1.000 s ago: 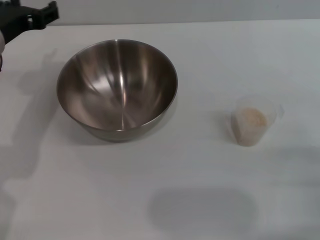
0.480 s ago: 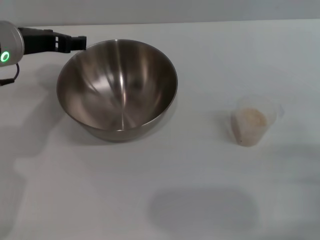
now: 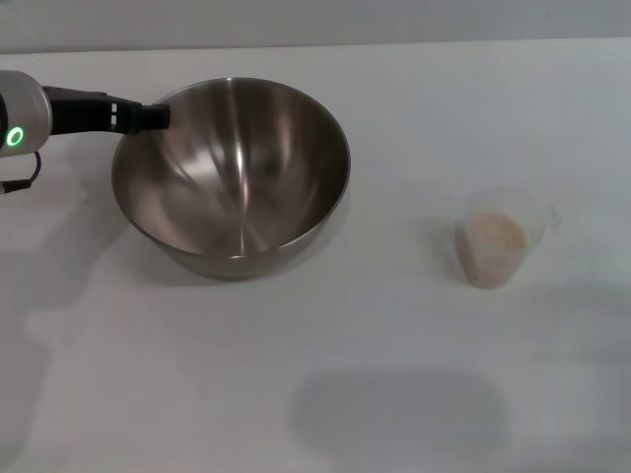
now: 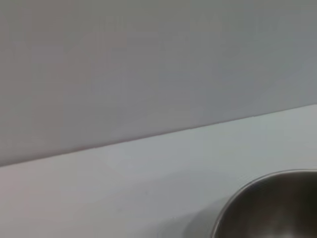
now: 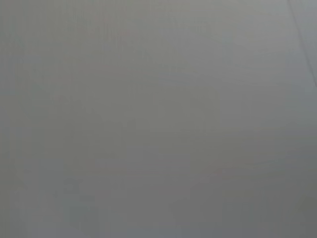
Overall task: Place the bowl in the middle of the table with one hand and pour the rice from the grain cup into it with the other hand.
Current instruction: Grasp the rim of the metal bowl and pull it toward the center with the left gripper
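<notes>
White counter (image 3: 394, 394) carries all items. Bowl (image 3: 231, 172) sits upright, left of centre, inside shiny. Left claw (image 3: 158, 116) reaches in from the far left, tip at the bowl's far-left rim; fingers are open, contact cannot be told. Grain cup (image 3: 500, 239) stands upright at right, well apart from the bowl, holding rice (image 3: 495, 235). Right claw not in view.

Setting: a bare test bench or lab station, not a home kitchen. Evidence: a plain white, unmarked flat desk (image 3: 414, 99) backed by a blank grey wall (image 4: 148, 59); the only kitchenware is a large round stainless-steel mixing bowl (image 3: 231, 177) and a small clear plastic measuring cup (image 3: 501, 239).
</notes>
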